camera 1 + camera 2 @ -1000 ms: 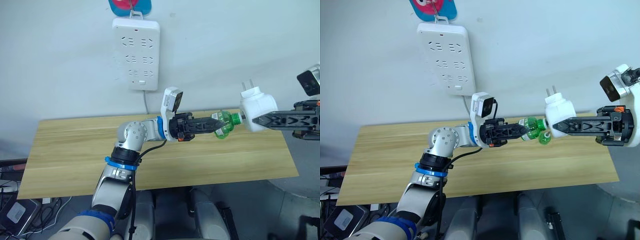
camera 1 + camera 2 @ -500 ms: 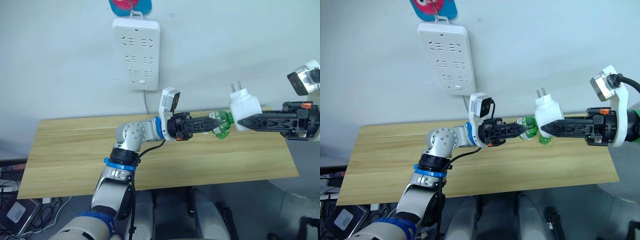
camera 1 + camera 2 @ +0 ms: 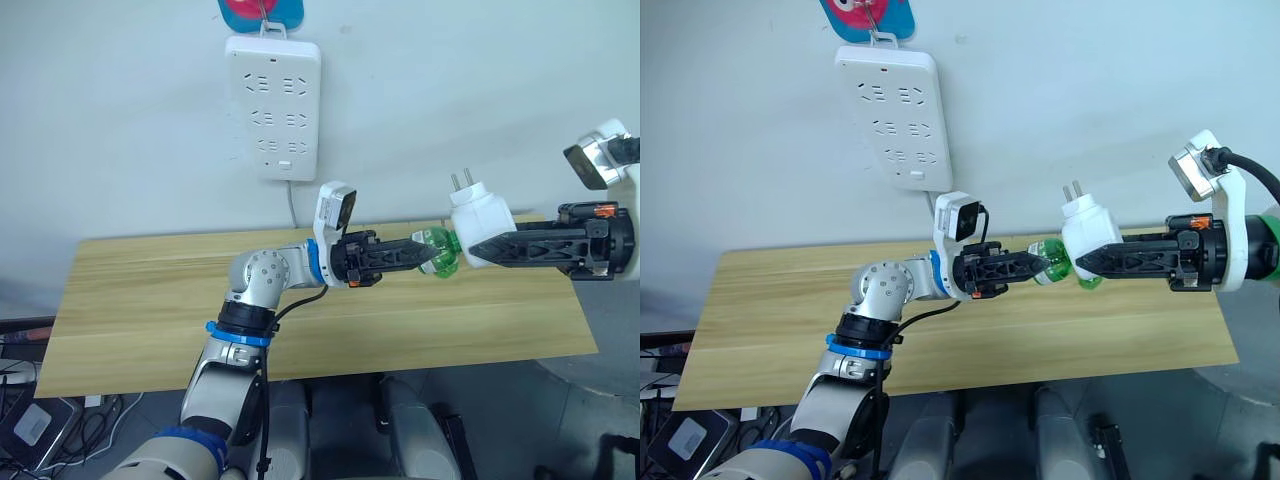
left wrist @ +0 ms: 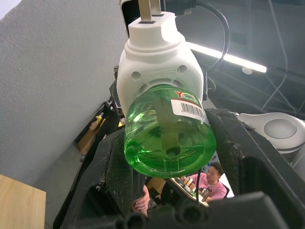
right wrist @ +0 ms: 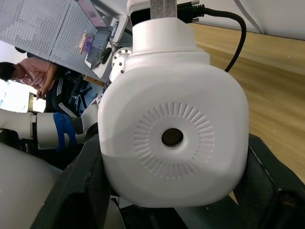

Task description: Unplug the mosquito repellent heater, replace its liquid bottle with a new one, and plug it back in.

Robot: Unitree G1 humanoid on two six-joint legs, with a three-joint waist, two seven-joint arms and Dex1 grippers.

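The left hand (image 3: pixel 432 253) is clamped on the green see-through plastic liquid bottle (image 3: pixel 437 252), its black fingers (image 4: pixel 112 167) pressed against both sides of the bottle's round body, held out in the air above the far right part of the light wooden table (image 3: pixel 150 300). And the right hand (image 3: pixel 478 249) comes in from the right, its two black fingers closed around the small white rounded plastic mosquito repellent heater (image 3: pixel 480 214), gripping it by the sides. The two hands point at each other, tip to tip, with bottle and heater between them.

Look at the left wrist view: the bottle's neck sits right in the round opening on the heater's underside, bottle (image 4: pixel 167 131) and heater (image 4: pixel 157 67) touching, a label with a barcode on the bottle's shoulder. In the right wrist view the heater's round vented top (image 5: pixel 172 138) faces the camera, a small hole at its centre.

The heater's two metal prongs (image 3: pixel 460 182) stick up and slightly left, free in the air. On the far wall, up and to the left of the hands, hangs the long white multi-socket power strip (image 3: pixel 272 105), its cord running down behind the table. The heater is well apart from it, out to the right.
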